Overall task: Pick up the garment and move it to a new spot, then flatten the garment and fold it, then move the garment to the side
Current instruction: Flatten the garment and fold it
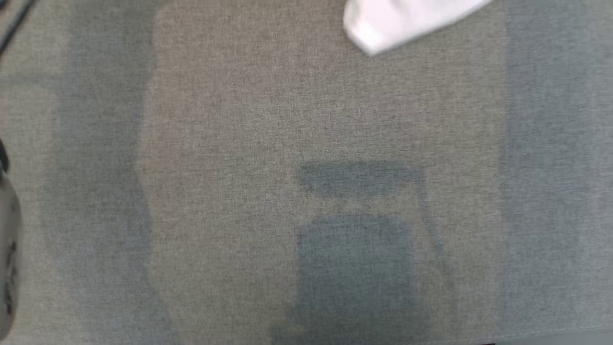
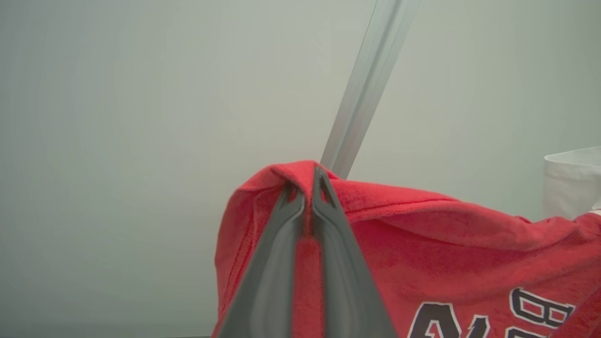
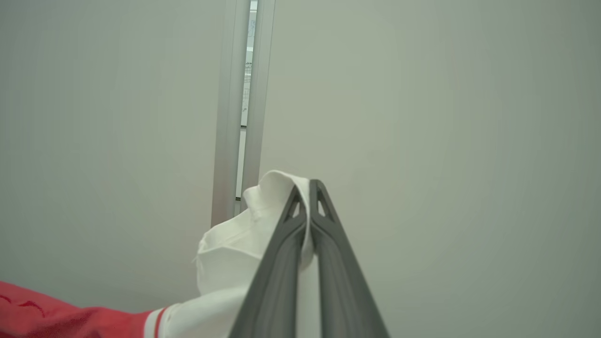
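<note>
The garment is a red top with dark, white-edged lettering and white parts. In the left wrist view my left gripper (image 2: pixel 310 180) is shut on a fold of its red cloth (image 2: pixel 446 234), which hangs to the right. In the right wrist view my right gripper (image 3: pixel 307 188) is shut on a white edge of the garment (image 3: pixel 235 253), with red cloth (image 3: pixel 56 319) trailing to the lower left. A white piece of the garment (image 1: pixel 397 21) shows at the top of the head view, above the grey fabric surface (image 1: pixel 268 143).
Both wrist views look at a pale wall with an aluminium post (image 2: pixel 366 84) (image 3: pixel 239 108). A pale forearm (image 1: pixel 8 249) sits at the head view's left edge. A white piece of cloth (image 2: pixel 573 183) shows at the left wrist view's right edge.
</note>
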### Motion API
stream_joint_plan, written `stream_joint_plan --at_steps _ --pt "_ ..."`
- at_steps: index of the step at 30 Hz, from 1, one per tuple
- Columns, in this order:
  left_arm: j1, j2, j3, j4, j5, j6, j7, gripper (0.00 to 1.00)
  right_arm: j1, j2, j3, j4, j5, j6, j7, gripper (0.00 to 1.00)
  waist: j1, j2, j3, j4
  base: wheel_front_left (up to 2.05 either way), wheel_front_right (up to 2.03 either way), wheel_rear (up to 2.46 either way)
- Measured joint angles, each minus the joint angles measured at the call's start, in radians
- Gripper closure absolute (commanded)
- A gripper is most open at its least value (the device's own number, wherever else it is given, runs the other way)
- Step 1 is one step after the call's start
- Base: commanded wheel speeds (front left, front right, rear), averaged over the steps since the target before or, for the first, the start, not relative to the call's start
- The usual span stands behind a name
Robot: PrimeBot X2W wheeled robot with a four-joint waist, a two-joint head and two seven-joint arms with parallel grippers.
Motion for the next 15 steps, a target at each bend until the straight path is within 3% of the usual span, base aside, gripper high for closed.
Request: stream_joint_plan --at_steps 3,7,10,15 --pt "-0.066 0.008 0.002 0.106 0.021 -0.045 -0.098 1.0 -0.082 0.027 0.043 0.109 -0.012 0.0 -0.105 1.0 -0.0001 0.0 0.041 0.005 0.0 0.0 0.0" --pt "-0.072 0.037 -0.002 0.232 0.048 -0.098 -0.201 1.0 -0.062 0.061 0.095 0.179 0.086 0.0 -0.221 1.0 0.0 0.0 0.082 -0.004 0.0 0.0 0.0" --pt "0.014 0.06 -0.07 0.294 0.088 -0.135 -0.258 1.0 0.091 0.024 0.154 0.182 0.144 0.0 -0.298 1.0 -0.0002 0.0 0.093 -0.022 0.0 0.0 0.0" --pt "0.276 0.084 -0.131 0.319 0.049 -0.146 -0.327 1.0 0.496 -0.053 0.25 0.107 0.269 0.001 -0.358 1.0 -0.0002 0.0 0.063 -0.038 0.0 0.0 0.0"
